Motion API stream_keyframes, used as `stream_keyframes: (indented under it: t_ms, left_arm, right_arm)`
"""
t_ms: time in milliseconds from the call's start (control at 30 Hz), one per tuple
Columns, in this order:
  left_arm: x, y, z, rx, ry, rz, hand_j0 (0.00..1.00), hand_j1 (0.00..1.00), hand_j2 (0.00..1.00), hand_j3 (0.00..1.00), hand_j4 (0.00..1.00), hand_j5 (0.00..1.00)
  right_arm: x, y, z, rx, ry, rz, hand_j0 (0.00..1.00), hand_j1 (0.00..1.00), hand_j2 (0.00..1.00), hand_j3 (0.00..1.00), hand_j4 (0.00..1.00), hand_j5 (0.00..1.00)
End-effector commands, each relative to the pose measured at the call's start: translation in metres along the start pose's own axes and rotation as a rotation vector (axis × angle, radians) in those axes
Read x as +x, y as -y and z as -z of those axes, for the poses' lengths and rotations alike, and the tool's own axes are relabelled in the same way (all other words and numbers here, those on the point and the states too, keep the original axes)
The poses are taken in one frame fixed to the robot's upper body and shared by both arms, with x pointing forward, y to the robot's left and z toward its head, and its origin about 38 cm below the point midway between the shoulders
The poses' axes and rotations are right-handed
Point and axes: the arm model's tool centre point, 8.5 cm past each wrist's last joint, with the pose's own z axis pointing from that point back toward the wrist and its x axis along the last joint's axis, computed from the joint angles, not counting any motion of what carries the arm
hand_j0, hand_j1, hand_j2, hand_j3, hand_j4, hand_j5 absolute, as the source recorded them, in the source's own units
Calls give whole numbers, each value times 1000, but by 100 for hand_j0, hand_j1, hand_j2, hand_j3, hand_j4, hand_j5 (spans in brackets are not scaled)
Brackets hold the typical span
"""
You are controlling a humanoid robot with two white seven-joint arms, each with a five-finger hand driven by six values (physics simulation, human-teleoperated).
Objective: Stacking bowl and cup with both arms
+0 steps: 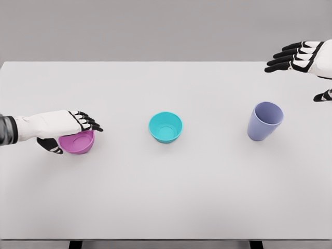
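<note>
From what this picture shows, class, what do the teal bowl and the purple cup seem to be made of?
Teal bowl: probably plastic with a matte finish, judging by its thin rim, even colour and lack of sharp highlights.
Purple cup: likely the same matte plastic, with a thin wall, flat lavender tone and soft shading.
Being simulator renders, neither material is certain.

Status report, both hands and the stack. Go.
Left hand around pink bowl. Right hand open, clear of purple cup. Teal bowl empty, nothing stacked.
</note>
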Motion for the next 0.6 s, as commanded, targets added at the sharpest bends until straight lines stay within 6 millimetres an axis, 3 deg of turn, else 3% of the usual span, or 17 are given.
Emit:
stream_keyframes:
  t_ms: [0, 567]
  left_arm:
    - [-2, 1, 1, 3, -3, -11, 100, 100, 100, 100, 100, 100]
    - [-6, 6, 4, 0, -11, -33, 100, 100, 100, 100, 100, 100]
  right_arm:
    - [0, 1, 0, -4, 0, 5, 100, 100, 100, 100, 100, 100]
    - [0, 0, 0, -2, 1, 7, 100, 100, 100, 100, 100, 100]
